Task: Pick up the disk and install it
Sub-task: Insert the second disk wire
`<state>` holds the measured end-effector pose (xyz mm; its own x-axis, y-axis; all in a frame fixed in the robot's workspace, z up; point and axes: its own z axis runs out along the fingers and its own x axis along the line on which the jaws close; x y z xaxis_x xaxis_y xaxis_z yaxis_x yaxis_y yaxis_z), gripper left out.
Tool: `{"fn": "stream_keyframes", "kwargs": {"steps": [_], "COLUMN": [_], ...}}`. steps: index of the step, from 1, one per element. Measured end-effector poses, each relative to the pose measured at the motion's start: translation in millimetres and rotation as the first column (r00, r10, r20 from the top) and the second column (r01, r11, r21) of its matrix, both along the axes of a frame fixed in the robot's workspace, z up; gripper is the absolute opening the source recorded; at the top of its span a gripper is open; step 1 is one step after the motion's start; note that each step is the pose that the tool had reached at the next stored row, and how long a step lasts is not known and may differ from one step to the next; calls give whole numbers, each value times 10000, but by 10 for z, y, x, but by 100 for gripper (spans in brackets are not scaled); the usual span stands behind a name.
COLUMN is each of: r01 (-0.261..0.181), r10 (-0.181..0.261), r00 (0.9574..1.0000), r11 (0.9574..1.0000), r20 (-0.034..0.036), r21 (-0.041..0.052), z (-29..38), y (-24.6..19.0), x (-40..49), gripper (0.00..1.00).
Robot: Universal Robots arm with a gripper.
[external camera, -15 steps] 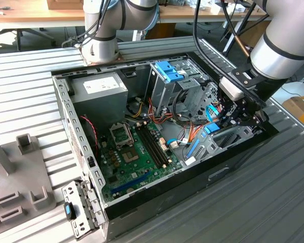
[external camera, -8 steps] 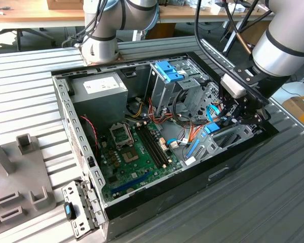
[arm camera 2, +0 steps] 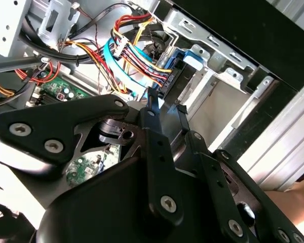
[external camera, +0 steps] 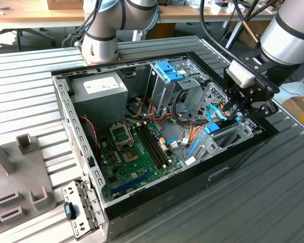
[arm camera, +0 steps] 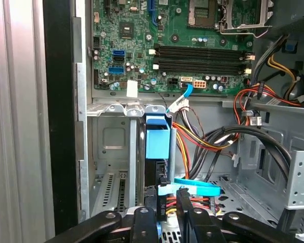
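Inside the open computer case, the gripper stands narrow, clamped on the upright disk.

No print can be read anywhere. The white label on the power supply, at ten o'clock in the case, carries print too small to read.

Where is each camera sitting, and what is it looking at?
Exterior view: off the arm, looking down at the open computer case; arm and gripper show.
First wrist view: on the wrist, facing the motherboard and the disk.
Second wrist view: on the wrist, facing cables past the gripper's linkage.
Both wrist views share the disk.
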<state>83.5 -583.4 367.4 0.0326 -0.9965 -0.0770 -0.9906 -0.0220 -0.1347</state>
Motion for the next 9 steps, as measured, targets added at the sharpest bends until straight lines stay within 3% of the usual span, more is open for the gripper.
{"fn": "stream_keyframes", "kwargs": {"steps": [3,5,9], "r01": [0,0,0], "r10": [0,0,0], "r00": [10000,10000,10000], "r11": [10000,10000,10000], "r20": [0,0,0], "r21": [-1,0,-3], "z": [125,172,175], "y": [0,0,0], "x": [0,0,0], "gripper": [30,30,30]}}
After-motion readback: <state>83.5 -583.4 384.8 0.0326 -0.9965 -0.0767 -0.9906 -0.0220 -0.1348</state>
